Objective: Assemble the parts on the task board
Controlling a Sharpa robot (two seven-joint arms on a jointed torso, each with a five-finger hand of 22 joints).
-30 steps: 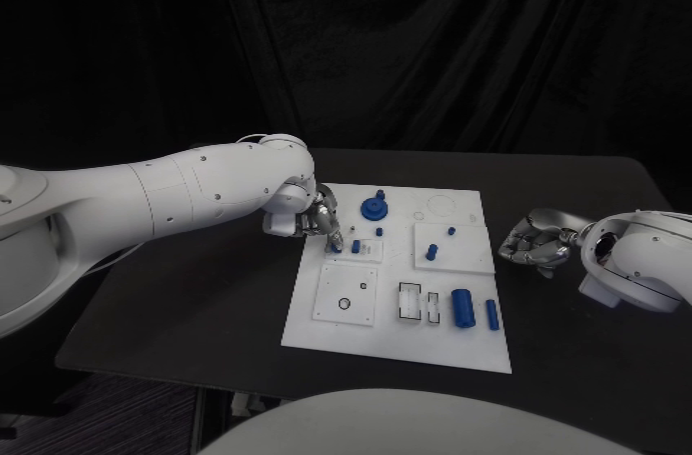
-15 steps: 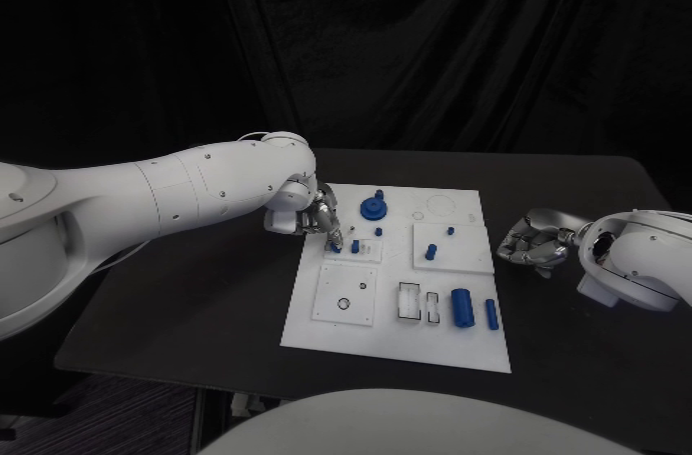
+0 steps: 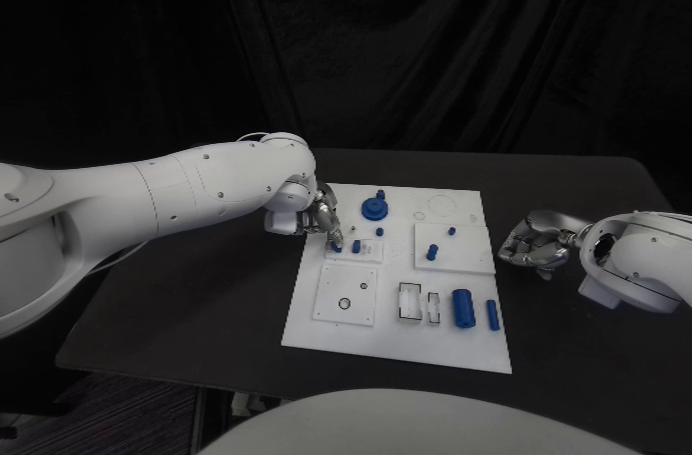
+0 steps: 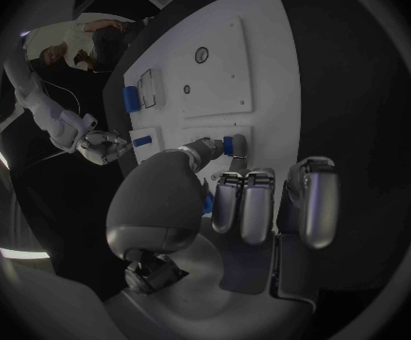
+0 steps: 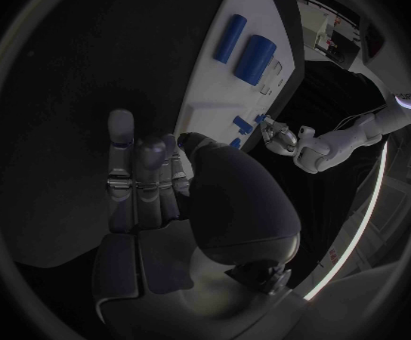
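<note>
No writing can be read on the white board (image 3: 361, 320) in the middle of the black table (image 3: 188, 295). The left hand (image 3: 310, 218) hangs over the board's left edge, fingertips pinching a small blue peg (image 4: 228, 145) down at the plate. The right hand (image 3: 531, 242) hovers over the table just beside the board's right edge, fingers curled in, holding nothing. Two blue cylinders (image 3: 463, 307) lie near the board's front.
</note>
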